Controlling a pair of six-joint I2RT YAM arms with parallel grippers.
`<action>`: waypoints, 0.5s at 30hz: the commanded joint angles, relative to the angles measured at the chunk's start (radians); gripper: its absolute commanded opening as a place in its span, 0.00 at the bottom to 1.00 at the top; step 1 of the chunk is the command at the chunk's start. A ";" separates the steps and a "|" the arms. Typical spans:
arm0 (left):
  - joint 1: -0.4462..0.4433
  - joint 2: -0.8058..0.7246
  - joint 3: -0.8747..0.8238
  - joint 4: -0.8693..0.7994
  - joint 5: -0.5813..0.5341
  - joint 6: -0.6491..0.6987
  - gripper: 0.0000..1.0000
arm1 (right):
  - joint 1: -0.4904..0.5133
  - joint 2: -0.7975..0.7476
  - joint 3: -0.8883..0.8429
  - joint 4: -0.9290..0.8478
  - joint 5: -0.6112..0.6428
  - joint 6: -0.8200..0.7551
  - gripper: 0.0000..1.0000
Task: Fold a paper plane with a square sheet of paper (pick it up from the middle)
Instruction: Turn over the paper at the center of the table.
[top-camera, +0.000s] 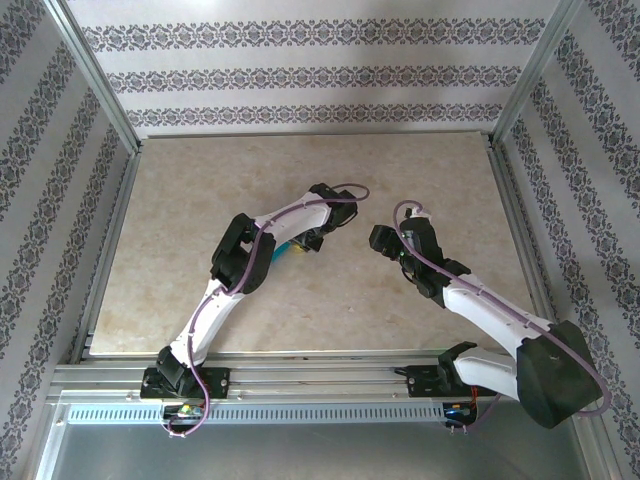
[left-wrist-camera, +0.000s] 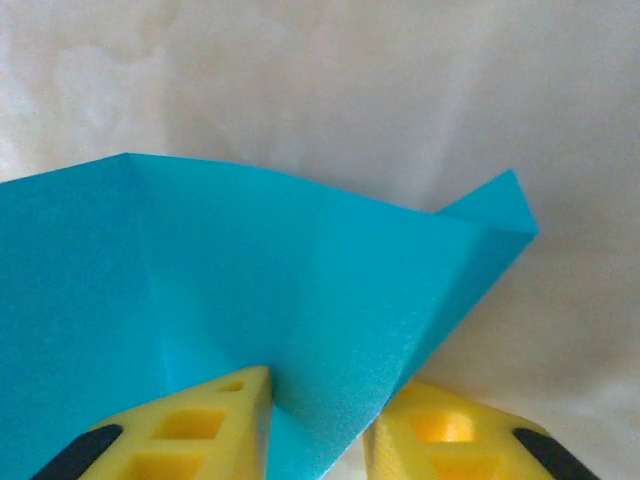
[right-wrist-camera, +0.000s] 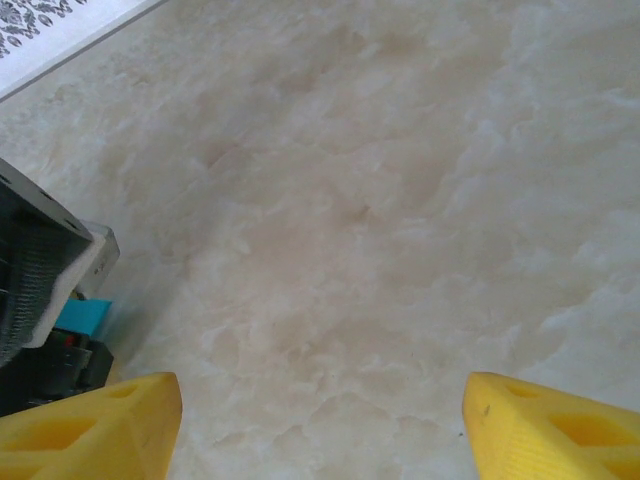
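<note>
The left gripper is seen parted around the creased square sheet of paper, with most folds judged outstanding, while the right gripper is held open and empty.

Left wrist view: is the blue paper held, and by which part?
The paper sits, near edge, between the parted jaws of the left gripper; whether they pinch it cannot be told. The right gripper holds nothing.

My fingers are yellow, the paper teal-blue, the table cream with pale marbling, the walls white with grey floral bands.
</note>
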 joint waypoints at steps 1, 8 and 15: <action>-0.005 -0.043 -0.014 0.066 0.136 -0.006 0.33 | -0.012 0.012 0.010 0.014 -0.007 0.014 0.74; -0.010 -0.146 -0.035 0.150 0.315 -0.008 0.38 | -0.013 0.001 0.000 0.015 0.005 0.024 0.74; -0.008 -0.371 -0.217 0.384 0.666 -0.044 0.50 | -0.020 -0.037 -0.030 0.028 0.037 0.048 0.74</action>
